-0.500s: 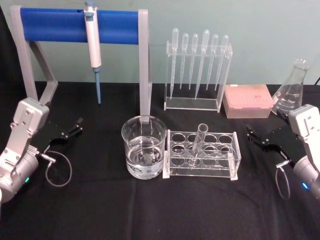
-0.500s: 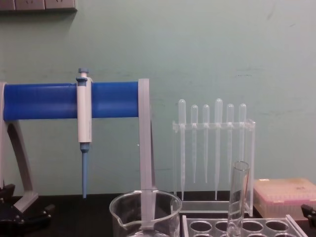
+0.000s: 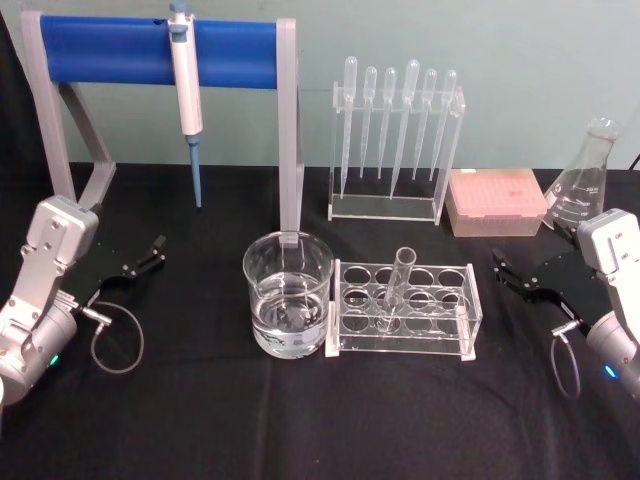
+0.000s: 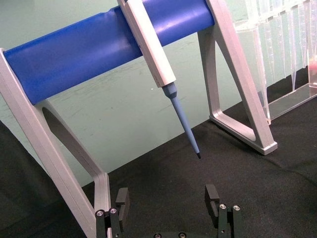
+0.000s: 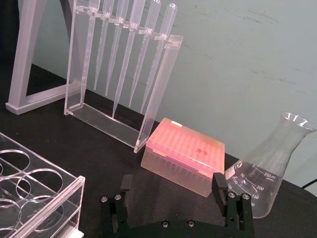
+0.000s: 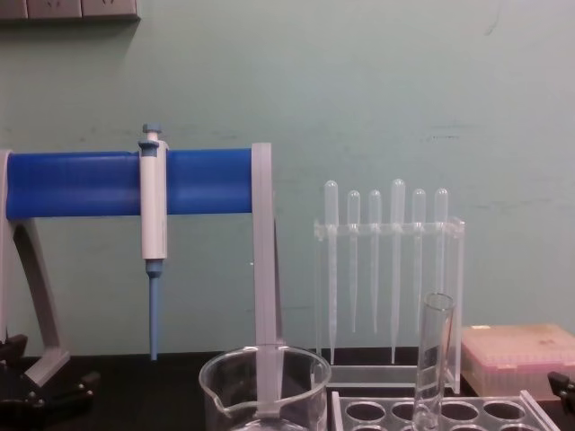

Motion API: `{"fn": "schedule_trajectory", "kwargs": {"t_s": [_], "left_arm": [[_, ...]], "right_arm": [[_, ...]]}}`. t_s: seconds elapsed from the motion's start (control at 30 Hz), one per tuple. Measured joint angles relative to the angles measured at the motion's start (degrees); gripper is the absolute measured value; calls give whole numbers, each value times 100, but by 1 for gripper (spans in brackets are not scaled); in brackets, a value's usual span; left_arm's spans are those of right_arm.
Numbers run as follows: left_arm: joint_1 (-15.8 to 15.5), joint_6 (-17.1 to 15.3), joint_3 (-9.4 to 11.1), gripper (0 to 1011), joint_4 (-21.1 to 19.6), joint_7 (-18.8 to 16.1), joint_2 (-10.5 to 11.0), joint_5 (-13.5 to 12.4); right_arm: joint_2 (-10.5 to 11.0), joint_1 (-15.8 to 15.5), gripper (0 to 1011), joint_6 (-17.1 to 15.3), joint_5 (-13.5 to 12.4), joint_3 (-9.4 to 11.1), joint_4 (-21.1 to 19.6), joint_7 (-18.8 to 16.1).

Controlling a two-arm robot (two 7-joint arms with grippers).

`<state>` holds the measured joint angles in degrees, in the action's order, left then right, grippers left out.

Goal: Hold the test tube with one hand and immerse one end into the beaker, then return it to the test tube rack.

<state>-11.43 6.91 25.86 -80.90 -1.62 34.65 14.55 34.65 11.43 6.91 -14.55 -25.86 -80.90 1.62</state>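
Judging the pick from here, I see the test tube (image 3: pixel 396 290) standing in the test tube rack (image 3: pixel 450 318), in the second column of holes from the rack's left end; which row I cannot tell. Its long axis is close to upright, with the flared rim leaning a little towards the rack's right end and rising clear above the top plate.

The right gripper (image 3: pixel 500 268) hangs just off the rack's right end, low over the black surface (image 3: pixel 300 420), and its fingers (image 5: pixel 219 184) are spread wide and empty. The left gripper (image 3: pixel 150 253) is well off the rack's left end, beyond the beaker (image 3: pixel 262 290), also spread wide with nothing held. So the right arm is the nearer one, and the tube lies to its left, a side-on reach across the rack top.

The tube is thin, smooth clear glass, so I expect it to be slippery and easily tipped. The rack is clear acrylic with round holes. The beaker stands just beside the rack's left end, wide and glassy, with clear liquid in its lower part. Nothing has been lifted yet.
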Motion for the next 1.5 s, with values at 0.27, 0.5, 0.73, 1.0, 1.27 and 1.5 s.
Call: {"fn": "schedule_trajectory", "kwargs": {"t_s": [0.27, 0.5, 0.73, 1.0, 1.27, 1.5], "left_arm": [[0, 0, 0, 1000, 0, 0, 0, 0], [0, 0, 0, 1000, 0, 0, 0, 0], [0, 0, 0, 1000, 0, 0, 0, 0], [0, 0, 0, 1000, 0, 0, 0, 0], [0, 0, 0, 1000, 0, 0, 0, 0], [0, 0, 0, 1000, 0, 0, 0, 0]], "right_arm": [[0, 0, 1002, 0, 0, 0, 0, 0], [0, 0, 1002, 0, 0, 0, 0, 0], [0, 0, 1002, 0, 0, 0, 0, 0], [73, -82, 1002, 0, -47, 117, -211, -68], [350, -442, 1002, -17, -336, 494, -924, -348], [664, -909, 1002, 53, -689, 811, -1488, -761]]}}
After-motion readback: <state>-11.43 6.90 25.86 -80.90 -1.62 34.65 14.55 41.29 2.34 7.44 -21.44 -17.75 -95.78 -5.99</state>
